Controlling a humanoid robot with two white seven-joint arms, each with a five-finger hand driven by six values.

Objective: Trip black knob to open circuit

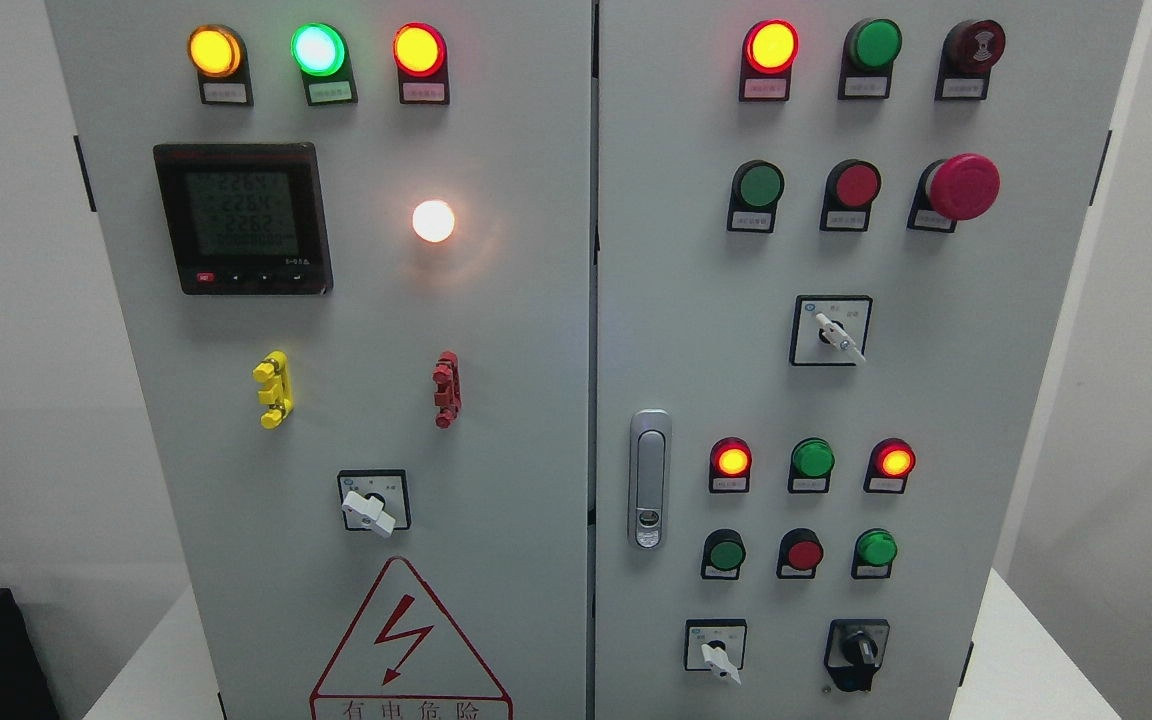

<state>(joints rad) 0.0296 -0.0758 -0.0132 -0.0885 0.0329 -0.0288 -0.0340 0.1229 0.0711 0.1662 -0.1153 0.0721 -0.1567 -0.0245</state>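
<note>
Front of a grey two-door electrical cabinet (536,420) standing on a white table (1026,650), seen from the head camera. Neither robot hand nor any part of an arm appears in the frame, so their pose and finger state cannot be told.

The black knob (858,652), a rotary switch on a black-edged grey plate, sits at the lower right of the right door, near the table's right edge, with its pointer roughly upright. Just to its left is a white selector switch (718,652) with its lever tilted down and to the right. Above these stand rows of lamps and pushbuttons, some lit red, others green and dark, with a red mushroom button (961,186) near the top right. A second white selector (834,332) sits mid-door, and a silver door latch (649,478) lies by the seam.

On the left door: three lit lamps across the top (amber, green, amber-red), a digital meter (242,218) whose digits are too blurred to read, a glowing white lamp (433,221), a yellow terminal (273,389), a red terminal (447,388), and another white selector (372,508). Below it a red triangular warning sign (406,640) bears a lightning bolt and the characters "有电危险". The small labels under the lamps are illegible.
</note>
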